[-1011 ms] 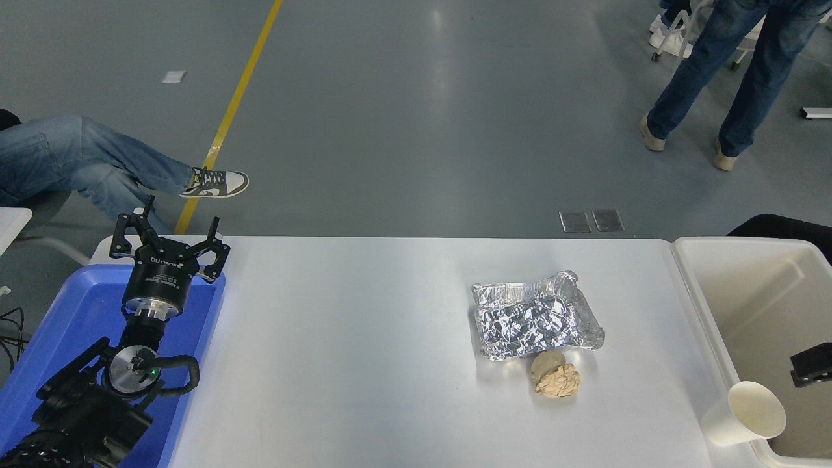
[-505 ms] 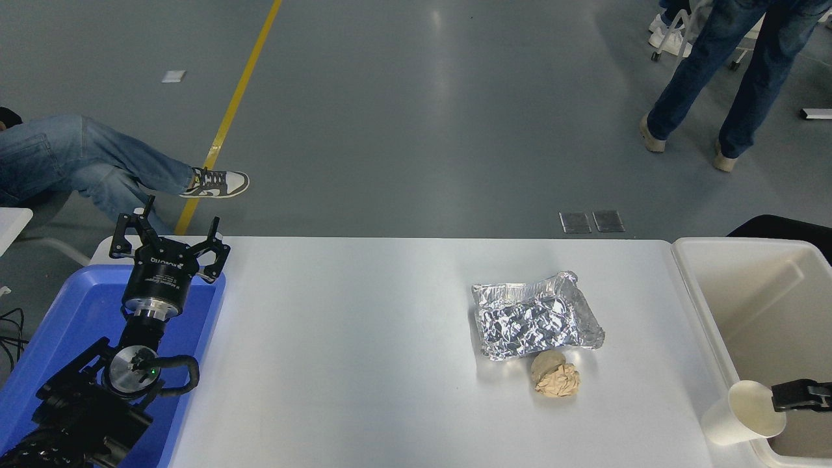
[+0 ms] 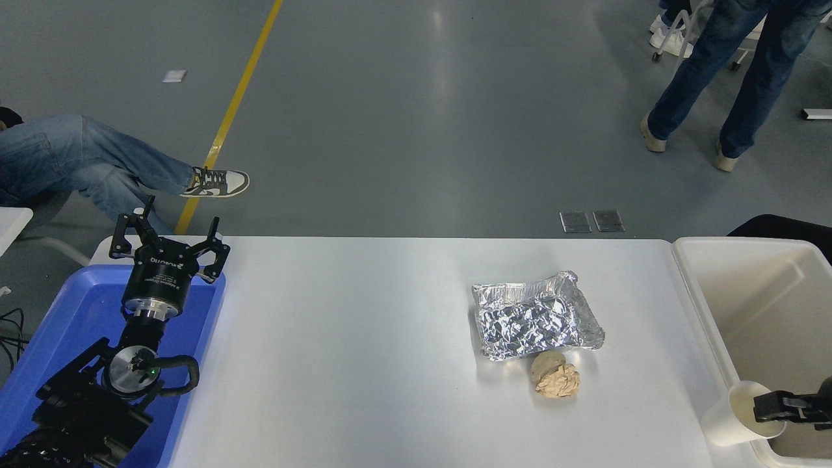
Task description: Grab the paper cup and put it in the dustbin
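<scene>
A paper cup (image 3: 741, 414) at the table's near right corner is met by the right gripper (image 3: 770, 407).

The cup stands upright, mouth up, beside the dustbin (image 3: 699, 296) it touches. One black finger (image 3: 783, 406) is seen reaching down from above at the rim; whether the cup is clamped cannot be told. The left gripper (image 3: 168, 246) is parked, spread open, over the blue tray (image 3: 62, 318).

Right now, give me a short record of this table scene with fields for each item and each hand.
cup: small white tapered paper cup, upright beside the bin's near-left rim
bin: large off-white rectangular plastic tub, table's right end
right hand: black fingers at the cup's mouth, grip unclear
left hand: parked open over the blue plastic tray
other: crinkled silver foil tray; tan crumpled paper ball
</scene>
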Tool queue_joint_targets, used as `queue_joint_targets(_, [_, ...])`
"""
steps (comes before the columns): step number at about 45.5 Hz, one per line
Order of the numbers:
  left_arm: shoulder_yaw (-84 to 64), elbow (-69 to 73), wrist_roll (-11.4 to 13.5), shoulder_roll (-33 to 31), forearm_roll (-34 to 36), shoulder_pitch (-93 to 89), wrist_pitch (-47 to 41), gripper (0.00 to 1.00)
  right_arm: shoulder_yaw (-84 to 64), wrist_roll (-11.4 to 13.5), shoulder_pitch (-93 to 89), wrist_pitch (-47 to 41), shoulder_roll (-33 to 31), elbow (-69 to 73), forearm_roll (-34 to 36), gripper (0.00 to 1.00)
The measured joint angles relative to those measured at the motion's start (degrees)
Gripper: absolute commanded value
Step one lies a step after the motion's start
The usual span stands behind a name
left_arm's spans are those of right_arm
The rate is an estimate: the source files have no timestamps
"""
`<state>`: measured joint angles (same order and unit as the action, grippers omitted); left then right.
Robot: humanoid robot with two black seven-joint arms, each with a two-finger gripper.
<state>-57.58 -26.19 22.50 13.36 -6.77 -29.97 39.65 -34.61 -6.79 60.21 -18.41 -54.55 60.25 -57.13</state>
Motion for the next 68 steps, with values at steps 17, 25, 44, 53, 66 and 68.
queue_joint_targets(17, [0.0, 0.0, 0.0, 0.0, 0.0, 0.0, 0.0, 1.0, 2.1, 0.0, -0.8, -0.6, 0.4, 0.2, 1.6, 0.0])
queue_joint_targets(25, [0.0, 0.0, 0.0, 0.0, 0.0, 0.0, 0.0, 1.0, 2.4, 0.0, 0.1, -1.9, 0.0, 1.3, 3.3, 0.0])
queue_joint_targets(44, [0.0, 0.0, -0.1, 0.0, 0.1, -0.1, 0.1, 1.0, 2.1, 0.2, 15.5, -13.9, -6.3, 6.4, 2.8, 0.0])
queue_joint_targets(53, [0.0, -0.1, -0.2, 0.0, 0.1, -0.1, 0.2, 1.0, -1.3, 0.1, 28.9, -21.1, -7.5, 7.8, -0.8, 0.0])
queue_joint_targets(66, [0.0, 0.0, -0.2, 0.0, 0.2, -0.1, 0.2, 1.0, -20.4, -3.7, 53.4, -25.1, -2.0, 8.6, -0.5, 0.0])
queue_joint_targets(68, [0.0, 0.0, -0.2, 0.0, 0.2, -0.1, 0.2, 1.0, -23.4, -4.2, 56.3, -25.4, -1.0, 8.8, 0.3, 0.0])
